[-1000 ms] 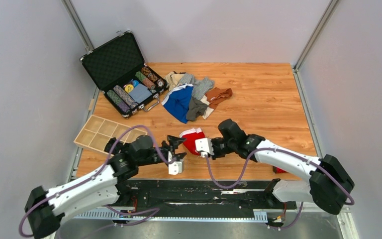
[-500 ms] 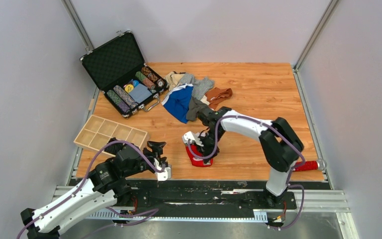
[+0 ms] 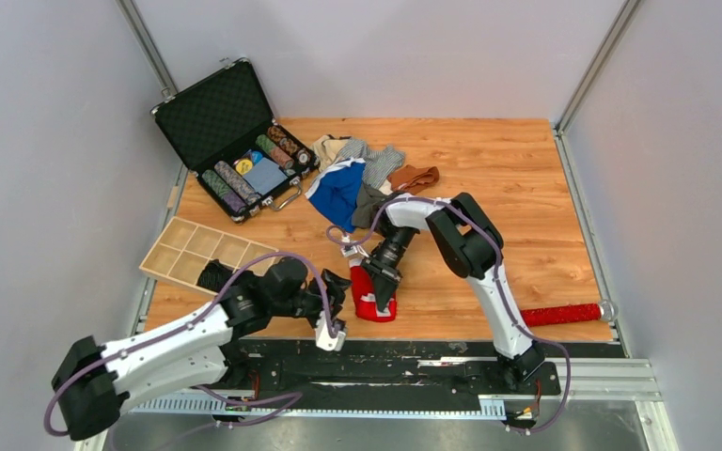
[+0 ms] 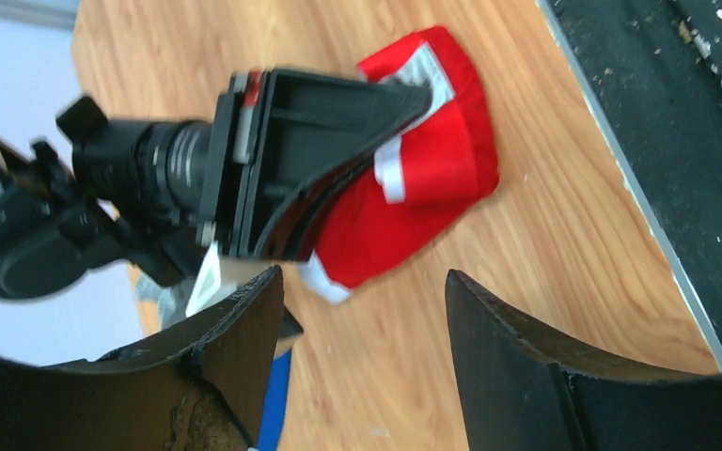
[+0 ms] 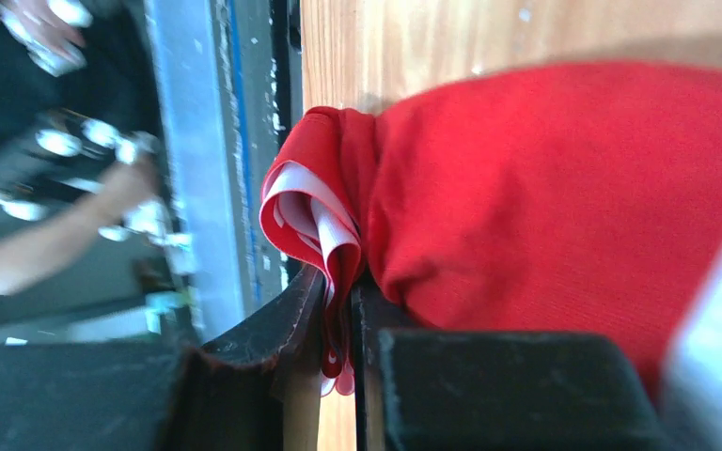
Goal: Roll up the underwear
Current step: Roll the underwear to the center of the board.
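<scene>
Right tool [image 3: 380, 284] on red underwear [image 3: 368, 306]; left tool [image 3: 336, 287] just beside.

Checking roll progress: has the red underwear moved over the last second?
Yes. The red underwear, pinched by the right gripper, has shifted toward the near edge of the table, farther from the clothes pile.

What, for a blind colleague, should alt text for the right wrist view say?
The right gripper has its black jaws shut on a folded edge of the red cloth underwear with white trim, lying on the wooden table.
</scene>
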Robot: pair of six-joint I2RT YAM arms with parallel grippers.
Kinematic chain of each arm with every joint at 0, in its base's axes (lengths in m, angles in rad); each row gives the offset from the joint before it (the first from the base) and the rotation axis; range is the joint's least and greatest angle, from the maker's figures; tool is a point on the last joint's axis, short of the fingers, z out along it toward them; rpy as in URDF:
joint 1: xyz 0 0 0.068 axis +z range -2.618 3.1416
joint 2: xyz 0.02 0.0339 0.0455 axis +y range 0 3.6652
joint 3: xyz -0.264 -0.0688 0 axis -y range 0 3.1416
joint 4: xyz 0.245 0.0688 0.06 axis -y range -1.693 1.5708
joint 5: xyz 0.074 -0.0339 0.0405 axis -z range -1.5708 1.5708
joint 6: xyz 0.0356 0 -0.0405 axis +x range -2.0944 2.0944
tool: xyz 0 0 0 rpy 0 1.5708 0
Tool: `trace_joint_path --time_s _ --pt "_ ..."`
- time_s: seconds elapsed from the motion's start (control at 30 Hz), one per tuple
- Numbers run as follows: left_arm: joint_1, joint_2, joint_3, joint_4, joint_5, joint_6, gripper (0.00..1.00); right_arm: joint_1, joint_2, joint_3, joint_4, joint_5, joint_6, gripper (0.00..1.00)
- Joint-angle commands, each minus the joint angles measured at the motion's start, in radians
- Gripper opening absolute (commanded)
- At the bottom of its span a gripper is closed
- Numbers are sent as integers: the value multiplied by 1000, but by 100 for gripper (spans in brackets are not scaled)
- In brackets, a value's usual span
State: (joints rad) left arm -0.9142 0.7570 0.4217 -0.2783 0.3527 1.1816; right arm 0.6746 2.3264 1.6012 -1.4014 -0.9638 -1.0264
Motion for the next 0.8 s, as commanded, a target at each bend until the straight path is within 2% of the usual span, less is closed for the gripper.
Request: trace_joint_path --time_s 0.0,0.13,0.2,0.3,0.4,0.5,0.7,0.77 --pt "3 158 28 269 187 138 71 -60 134 35 -11 -24 69 0" --pt "-2 284 -11 434 271 198 73 -95 238 83 -32 -40 147 0" --pt "-8 338 -12 456 291 241 73 -98 286 132 -47 -34 201 0" --pt "-15 408 -2 437 318 297 70 -99 344 183 -85 -55 219 0" --pt "-23 448 19 353 327 343 67 -99 367 193 -91 -75 224 0" --pt "-33 476 12 336 284 365 66 -99 381 204 -99 -79 226 0" --pt "-44 539 -42 509 114 308 66 -100 381 201 -100 -83 223 0" --pt "-44 563 -39 523 63 274 65 -99 386 206 -103 -82 224 0"
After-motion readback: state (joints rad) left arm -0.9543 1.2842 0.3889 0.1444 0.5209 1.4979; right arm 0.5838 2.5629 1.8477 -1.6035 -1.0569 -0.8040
